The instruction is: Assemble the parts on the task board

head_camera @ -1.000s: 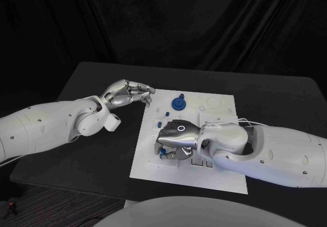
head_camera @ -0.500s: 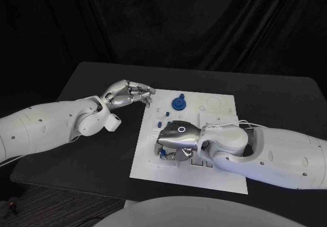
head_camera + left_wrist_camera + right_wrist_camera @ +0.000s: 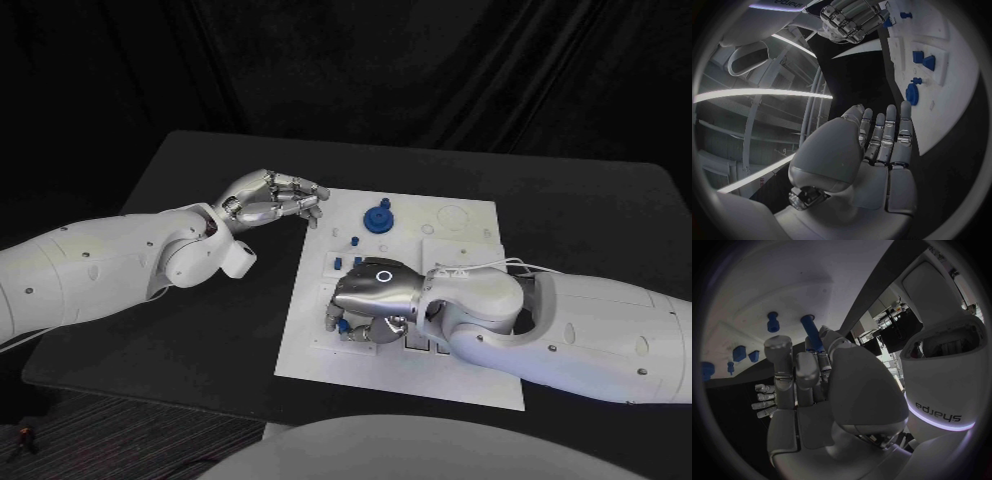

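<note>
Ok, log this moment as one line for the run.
right hand: holds blue peg over task board | left hand: empty, curled, off board

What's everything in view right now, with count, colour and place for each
table: one, black, under everything.
task board: one, white, mid-table.
gear-shaped part: one, blue, far end of the board.
small parts: several, blue, left side of the board; exact count unclear.
peg: one, blue, held in the right hand's fingers.
left hand: one, silver, fingers curled, beside the board's far left corner, holding nothing.
right hand: one, silver, over the board's near left part.
</note>
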### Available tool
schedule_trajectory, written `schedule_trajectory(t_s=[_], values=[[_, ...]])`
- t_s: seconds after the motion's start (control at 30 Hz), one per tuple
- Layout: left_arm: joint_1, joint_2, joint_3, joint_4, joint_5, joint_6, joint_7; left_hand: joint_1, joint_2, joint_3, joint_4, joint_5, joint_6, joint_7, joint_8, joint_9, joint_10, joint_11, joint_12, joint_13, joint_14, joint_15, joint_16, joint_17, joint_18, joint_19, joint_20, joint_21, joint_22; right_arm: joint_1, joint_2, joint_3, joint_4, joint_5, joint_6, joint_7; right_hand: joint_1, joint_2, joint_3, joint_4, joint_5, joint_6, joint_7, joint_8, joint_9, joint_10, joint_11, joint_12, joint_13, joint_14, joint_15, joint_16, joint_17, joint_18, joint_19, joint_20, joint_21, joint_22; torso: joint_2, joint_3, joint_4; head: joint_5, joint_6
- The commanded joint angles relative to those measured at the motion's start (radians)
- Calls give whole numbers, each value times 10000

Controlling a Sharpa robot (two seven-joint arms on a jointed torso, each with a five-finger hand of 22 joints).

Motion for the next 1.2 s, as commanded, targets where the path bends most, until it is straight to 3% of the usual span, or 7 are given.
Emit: schedule_trajectory(t_s=[0.03, 0.7, 0.83, 0.93, 1.03, 1.1, 1.2], values=[[-15, 22, 9, 8, 85, 149, 43, 5, 78, 20, -37, 64, -12, 30, 61, -6, -69, 33, 62, -13, -81, 25, -44, -8, -139, -78, 15, -59, 19, -63, -18, -38, -58, -116, 81, -102, 2, 64, 77, 1, -48, -64, 11, -43, -16, 425, -374, 15, 22, 100, 75, -14, -8, -94, -5, 24, -35, 998, 1, -1, 1, 9, -1], [-25, 32, 9, -10, 85, 214, -94, -3, 85, 28, -39, 66, -21, 36, 60, -8, -77, 38, 63, -22, -84, 29, -43, -13, -143, -85, 16, -65, 26, -71, -17, -38, -42, -116, 184, -220, -259, -15, 101, 118, -186, -207, 75, -181, -37, 170, -285, -190, -19, 61, 145, -38, -22, -84, -64, 67, -147, 968, 0, -1, 2, 27, -1], [-27, 37, 9, -15, 85, 220, -102, -3, 85, 28, -39, 66, -21, 36, 60, -8, -77, 38, 63, -22, -84, 29, -43, -13, -143, -85, 16, -65, 26, -71, -33, -38, -77, -21, 497, -290, -739, -347, -102, 317, -441, -1738, 386, -515, -397, -1641, 138, -527, -69, -188, 518, -331, -350, -38, -337, 293, -903, 811, -1, 1, -3, 35, -1], [-30, 37, 9, -17, 85, 224, -108, -7, 87, 32, -40, 67, -26, 39, 60, -9, -80, 41, 64, -27, -85, 31, -42, -15, -145, -88, 16, -68, 30, -71, -62, -38, -98, 40, 600, -276, -907, -447, -881, 422, -553, -2852, 81, -490, -694, -3102, 376, -475, -49, -381, 674, -451, -515, 6, -513, 490, -1319, 731, -1, 1, -4, 31, -1], [-32, 35, 9, -21, 85, 231, -118, -7, 87, 32, -40, 67, -26, 39, 60, -9, -80, 41, 64, -27, -85, 31, -42, -15, -145, -88, 16, -68, 30, -71, -133, -38, -91, 71, 462, -183, -682, -724, -1853, 1216, -750, -3691, -67, -523, -848, -3845, 449, -457, -46, -495, 687, -469, -586, 93, -597, 588, -1547, 691, 0, 1, -4, 23, -1], [-35, 25, 9, -20, 85, 232, -121, -7, 87, 32, -40, 67, -26, 39, 60, -9, -80, 41, 64, -27, -85, 31, -42, -15, -145, -88, 16, -68, 30, -67, -260, -38, -42, 86, 100, -7, -466, -992, -2339, 1878, -863, -3929, -136, -513, -861, -4112, 486, -423, -44, -526, 673, -452, -593, 118, -619, 599, -1612, 681, 0, 3, -6, 16, -1], [-37, 4, 9, -10, 85, 226, -118, -7, 87, 32, -40, 67, -26, 39, 60, -9, -80, 41, 64, -27, -85, 31, -42, -15, -145, -88, 16, -68, 30, -9, -531, -37, 106, 191, -537, 264, -627, -1122, -2547, 1916, -972, -3854, -173, -481, -846, -4245, 501, -398, -41, -526, 628, -408, -555, 122, -616, 579, -1575, 693, -1, 2, -4, -20, -1]])
